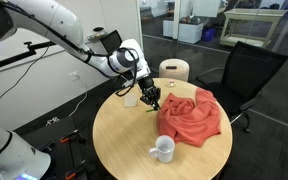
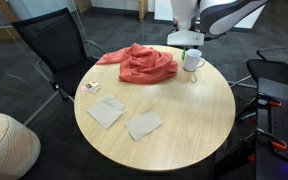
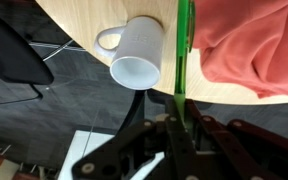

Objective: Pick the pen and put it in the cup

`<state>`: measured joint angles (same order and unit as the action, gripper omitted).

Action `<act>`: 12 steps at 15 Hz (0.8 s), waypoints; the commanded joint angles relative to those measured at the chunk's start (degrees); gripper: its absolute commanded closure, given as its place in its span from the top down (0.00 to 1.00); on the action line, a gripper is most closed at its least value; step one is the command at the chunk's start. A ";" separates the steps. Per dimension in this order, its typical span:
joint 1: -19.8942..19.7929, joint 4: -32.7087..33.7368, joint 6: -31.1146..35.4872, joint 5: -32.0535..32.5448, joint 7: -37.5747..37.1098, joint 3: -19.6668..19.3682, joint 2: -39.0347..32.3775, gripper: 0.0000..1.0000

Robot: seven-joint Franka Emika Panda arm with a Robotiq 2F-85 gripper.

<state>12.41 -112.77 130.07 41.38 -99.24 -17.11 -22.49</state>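
- Nearest to the wrist camera are the black fingers of the pincer (image 3: 176,125). They are pressed onto the lower end of the pen (image 3: 185,50) and pinch it.
- At the left in the wrist view stands the cup (image 3: 139,52). It is a white glossy ceramic mug, round, with a loop handle on its left side and its open mouth toward the camera.
- In the middle, the pen is a thin straight yellow-green stick. It runs from the fingers up across the picture, and its line passes just right of the cup.
- At the right lies a red cloth (image 3: 254,45), soft and wrinkled, on the pale wooden table (image 3: 94,15).
- In an exterior view the white arm (image 1: 54,28) comes from the left, bends down at the wrist and holds the pincer (image 1: 152,98) pointing down over the far part of the round table (image 1: 124,140), beside the left edge of the cloth (image 1: 189,115).
- The pen is held above the table, not in the cup (image 1: 163,149), which stands apart near the front edge.
- Behind the table are a white cylinder (image 1: 173,70) with a tan top and a black chair (image 1: 249,70).
- In an exterior view, two flat pale sheets (image 2: 106,112) lie on the table (image 2: 184,120), well apart from the cup (image 2: 192,60).
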 commanded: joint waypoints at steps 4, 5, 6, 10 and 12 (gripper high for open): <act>-0.97 1.70 -19.06 8.91 -17.92 4.20 0.65 0.03; -1.08 2.10 -22.14 9.92 -20.69 4.80 0.53 0.03; -1.34 2.54 -25.08 10.52 -23.26 5.52 0.37 0.03; -2.75 4.21 -34.99 11.93 -30.52 7.83 -0.22 0.03; -3.59 4.79 -38.52 13.04 -32.88 8.53 -0.43 0.03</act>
<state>10.83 -109.64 96.64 52.52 -128.32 -10.52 -22.48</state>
